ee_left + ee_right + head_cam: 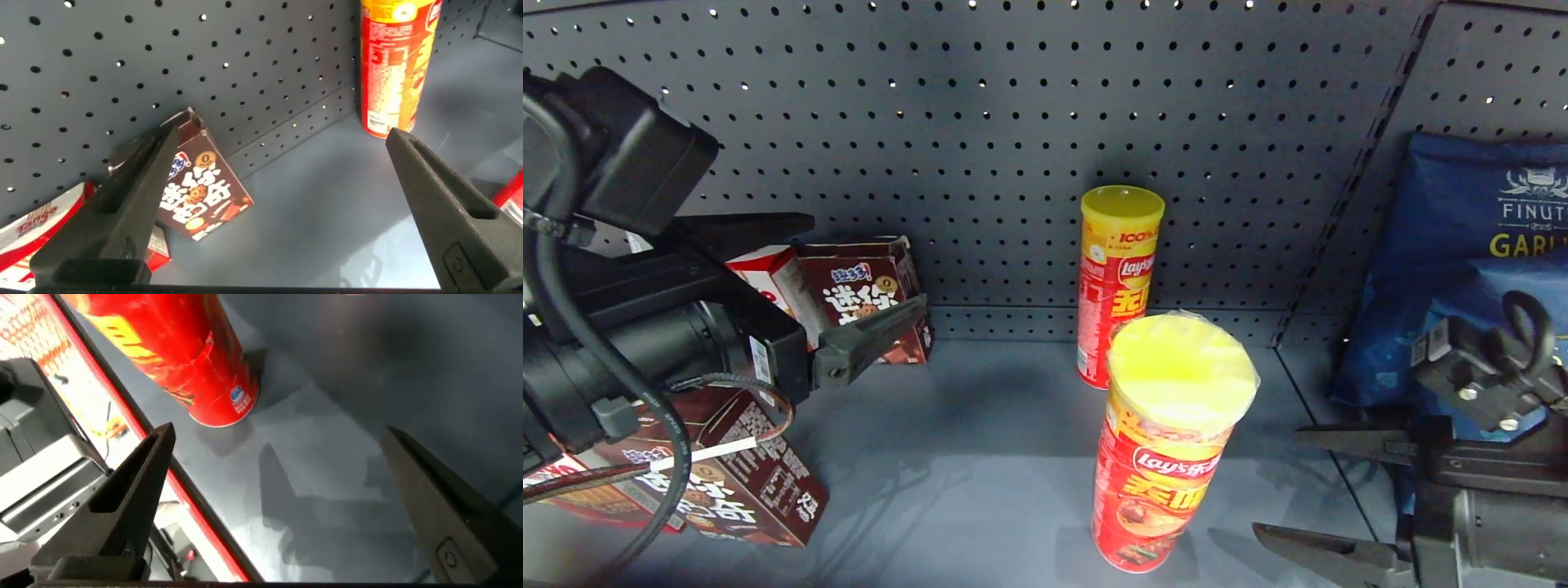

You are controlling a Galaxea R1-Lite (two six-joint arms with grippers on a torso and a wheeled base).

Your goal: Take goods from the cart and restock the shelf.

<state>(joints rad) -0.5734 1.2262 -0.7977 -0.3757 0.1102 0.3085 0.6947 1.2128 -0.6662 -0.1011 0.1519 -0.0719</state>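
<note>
You're holding the left gripper (866,263) wide open, empty, near the rear box (854,286). The right gripper (1278,483) is gaping empty beside the front can (1164,465).

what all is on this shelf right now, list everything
chip cans: 2, red with yellow lids, upright mid-shelf, one at the back, one nearer the front
brown boxes: 2, brown, one tilted against the pegboard at back left, one lying at front left
red and white boxes: 2, red and white, one back left beside the brown one, one front left beside the other brown one
blue bag: 1, blue, right-hand bay
pegboard: 1, dark grey, back wall
shelf: 1, grey, under it all
left hand: 1, black, open, by the back brown box
right hand: 1, black, open, right of the front can
</note>
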